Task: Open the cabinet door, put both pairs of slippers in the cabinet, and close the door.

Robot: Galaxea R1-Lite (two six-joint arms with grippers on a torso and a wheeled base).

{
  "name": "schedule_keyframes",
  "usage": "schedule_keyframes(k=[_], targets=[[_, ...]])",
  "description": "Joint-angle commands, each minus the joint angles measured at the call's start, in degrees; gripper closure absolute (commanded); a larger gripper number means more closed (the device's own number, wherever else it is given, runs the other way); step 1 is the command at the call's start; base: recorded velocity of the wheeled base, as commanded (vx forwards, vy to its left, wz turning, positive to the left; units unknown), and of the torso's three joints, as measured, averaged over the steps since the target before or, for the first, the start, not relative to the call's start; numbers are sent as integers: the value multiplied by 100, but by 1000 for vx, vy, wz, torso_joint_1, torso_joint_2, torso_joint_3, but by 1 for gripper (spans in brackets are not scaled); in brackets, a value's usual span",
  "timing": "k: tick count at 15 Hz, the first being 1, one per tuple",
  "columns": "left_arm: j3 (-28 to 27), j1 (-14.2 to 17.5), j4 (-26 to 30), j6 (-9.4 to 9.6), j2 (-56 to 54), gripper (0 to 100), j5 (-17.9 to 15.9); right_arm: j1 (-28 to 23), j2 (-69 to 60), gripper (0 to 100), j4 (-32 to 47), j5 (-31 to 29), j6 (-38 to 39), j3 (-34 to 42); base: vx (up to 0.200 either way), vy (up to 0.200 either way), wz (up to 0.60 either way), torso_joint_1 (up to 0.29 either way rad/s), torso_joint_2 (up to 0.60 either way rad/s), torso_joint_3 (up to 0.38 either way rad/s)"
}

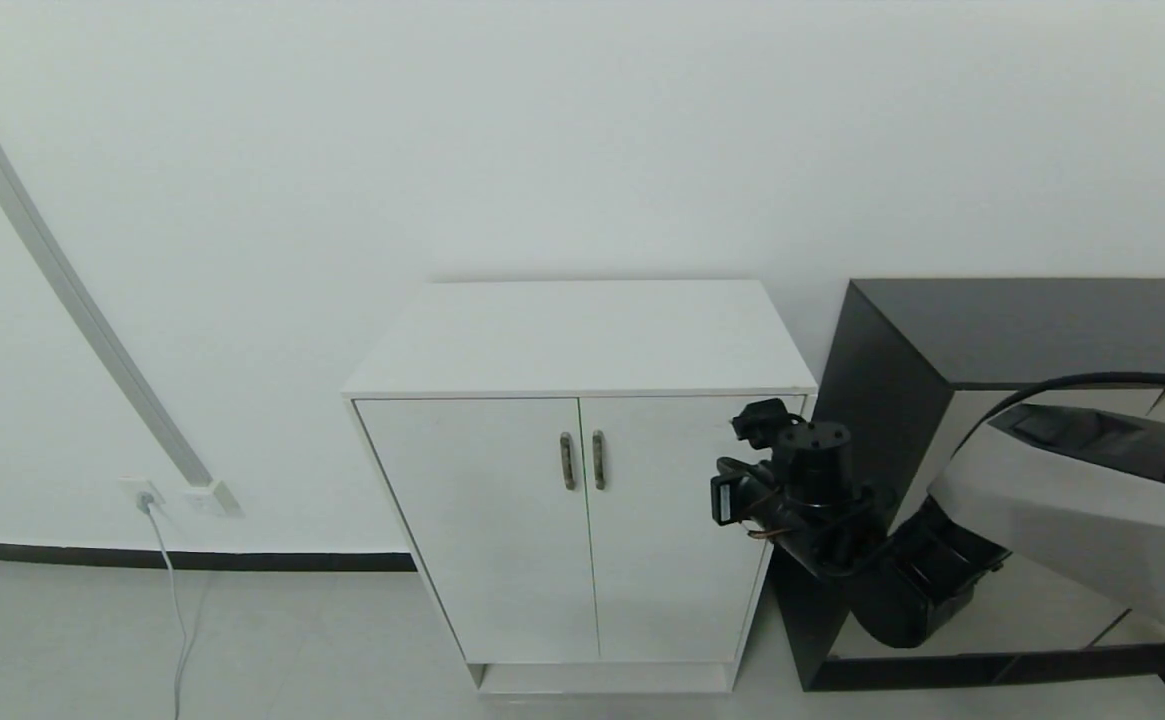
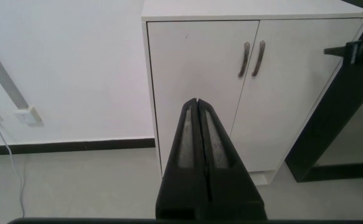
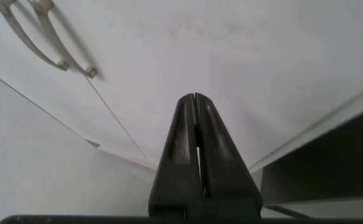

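The white cabinet (image 1: pixel 582 340) stands against the wall with both doors shut. Two dark handles (image 1: pixel 582 460) sit side by side at the middle seam. In the left wrist view my left gripper (image 2: pixel 197 102) is shut on nothing, a little way back from the left door (image 2: pixel 200 56), with the handles (image 2: pixel 251 59) off to one side. My right gripper (image 3: pixel 195 98) is shut and empty, close in front of the right door (image 3: pixel 231 50), apart from the handles (image 3: pixel 44 34). The right arm (image 1: pixel 812 480) hangs by the cabinet's right front edge.
A black piece of furniture (image 1: pixel 942 330) stands a small gap away from the cabinet's right side. On the left wall are a socket with a grey cable (image 1: pixel 147 497) and a slanted white conduit (image 1: pixel 62 280). Bare grey floor (image 1: pixel 292 640) lies in front and to the left.
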Motion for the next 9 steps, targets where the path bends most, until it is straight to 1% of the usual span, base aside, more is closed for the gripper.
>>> schedule_keyframes(k=[1, 3, 4, 5, 7, 8, 9], targets=[[7, 0, -2, -1, 6, 100, 1, -208, -876, 100, -278, -23, -1, 1041, 0, 0, 0, 0, 0, 0], [7, 0, -2, -10, 6, 100, 1, -393, -1456, 100, -401, -120, -1, 1744, 0, 0, 0, 0, 0, 0], [-1, 0, -2, -10, 6, 100, 1, -445, -1596, 100, -410, -182, -1, 1902, 0, 0, 0, 0, 0, 0], [7, 0, -2, -10, 6, 100, 1, -604, -1992, 100, -410, -340, -9, 2315, 0, 0, 0, 0, 0, 0], [7, 0, -2, -10, 6, 100, 1, -797, -2308, 100, -410, -463, -9, 2685, 0, 0, 0, 0, 0, 0], [7, 0, -2, -10, 6, 100, 1, -1034, -2669, 100, -410, -472, -9, 3054, 0, 0, 0, 0, 0, 0], [7, 0, -2, -10, 6, 100, 1, -1087, -2739, 100, -401, -480, -18, 3133, 0, 0, 0, 0, 0, 0]])
